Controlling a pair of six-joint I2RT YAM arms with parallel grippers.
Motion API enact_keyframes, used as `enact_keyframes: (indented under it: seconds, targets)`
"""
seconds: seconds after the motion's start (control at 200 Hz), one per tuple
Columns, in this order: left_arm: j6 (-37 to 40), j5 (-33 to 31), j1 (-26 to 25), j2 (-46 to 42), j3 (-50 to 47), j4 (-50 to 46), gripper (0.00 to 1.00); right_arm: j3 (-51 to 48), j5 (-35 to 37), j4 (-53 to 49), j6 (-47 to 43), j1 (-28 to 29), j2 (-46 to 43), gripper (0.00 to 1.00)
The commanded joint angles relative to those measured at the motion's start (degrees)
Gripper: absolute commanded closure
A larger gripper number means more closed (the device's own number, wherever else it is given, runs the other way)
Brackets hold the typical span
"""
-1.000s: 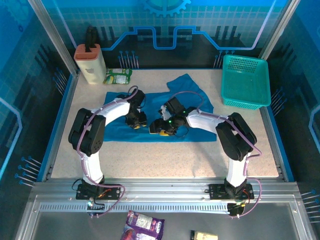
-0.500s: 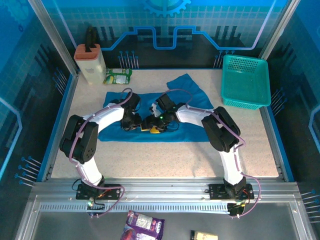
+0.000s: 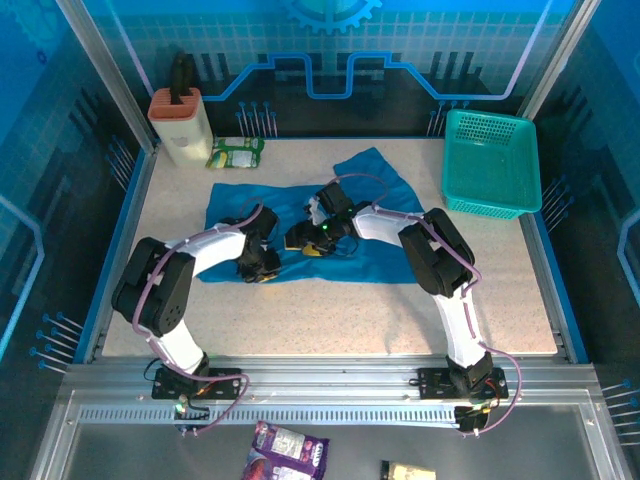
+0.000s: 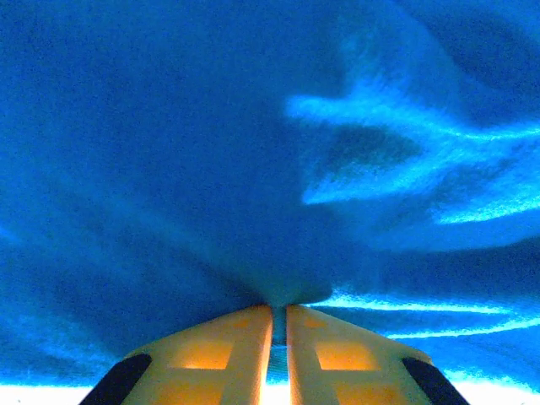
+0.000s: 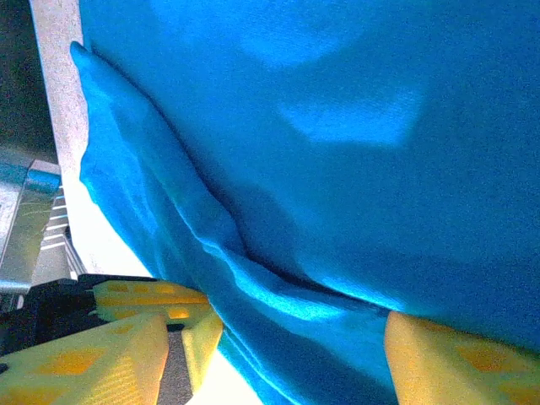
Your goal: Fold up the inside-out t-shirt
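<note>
From above, the inside-out t-shirt (image 3: 385, 225) lies spread as a wide, rumpled band of soft blue cloth across the middle of the speckled worktop (image 3: 350, 320), one flap reaching towards the back edge. The left gripper (image 3: 262, 272) sits at the shirt's front hem, left of centre. The right gripper (image 3: 300, 240) rests on the cloth just behind it. A rigid teal mesh basket (image 3: 490, 165) stands at the back right corner and a cream container (image 3: 180, 125) with a dark handle at the back left. A green packet (image 3: 235, 152) lies beside the container.

Half a second earlier the left gripper was further back on the shirt, close against the right one. It has since drawn towards the near edge, and the right gripper has shifted slightly left.

In the left wrist view, the left gripper (image 4: 278, 310) has its smooth yellow fingers (image 4: 224, 342) drawn almost together, clamped on a small pinch of the fuzzy blue shirt (image 4: 211, 152), which creases in ridges above.

In the right wrist view, the right gripper (image 5: 287, 346) has its yellow fingers (image 5: 447, 359) standing well apart. A thick rolled fold of the shirt (image 5: 337, 126) lies between them, unclamped. Pale worktop (image 5: 59, 101) shows along the left.
</note>
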Motion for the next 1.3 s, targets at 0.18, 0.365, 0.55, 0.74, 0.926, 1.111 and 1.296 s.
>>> enact_keyframes:
  seconds: [0.18, 0.365, 0.55, 0.74, 0.926, 1.111, 1.296]
  targets:
    - [-0.43, 0.31, 0.67, -1.91, -5.15, -3.93, 0.85, 0.84, 6.69, -7.12, -2.23, -2.32, 1.86, 0.30]
    - [-0.50, 1.18, 0.69, -4.44, -5.23, -4.61, 0.85, 1.43, 7.86, -9.86, -3.93, -2.66, 0.07, 0.30]
    - [0.67, 0.59, 1.54, -8.76, -0.72, -6.05, 0.82, -2.76, 5.59, -8.75, -5.03, -4.03, -9.16, 0.30]
    - [3.58, 2.62, 9.87, -10.48, -0.73, -4.74, 0.82, -14.07, 5.41, -9.59, -6.01, -10.44, -20.12, 0.30]
    - [6.29, 7.13, 20.22, -7.16, -3.55, 0.10, 0.82, -24.41, 4.95, -10.02, -8.84, -20.10, -25.04, 0.30]
    - [6.49, 8.57, 25.88, -3.27, -4.74, 3.24, 0.82, -30.80, 3.64, -8.29, -10.29, -28.22, -25.64, 0.30]
    - [4.24, 13.95, 33.91, -4.01, -12.36, 8.73, 0.82, -38.17, 4.21, -7.14, -7.30, -32.72, -28.17, 0.29]
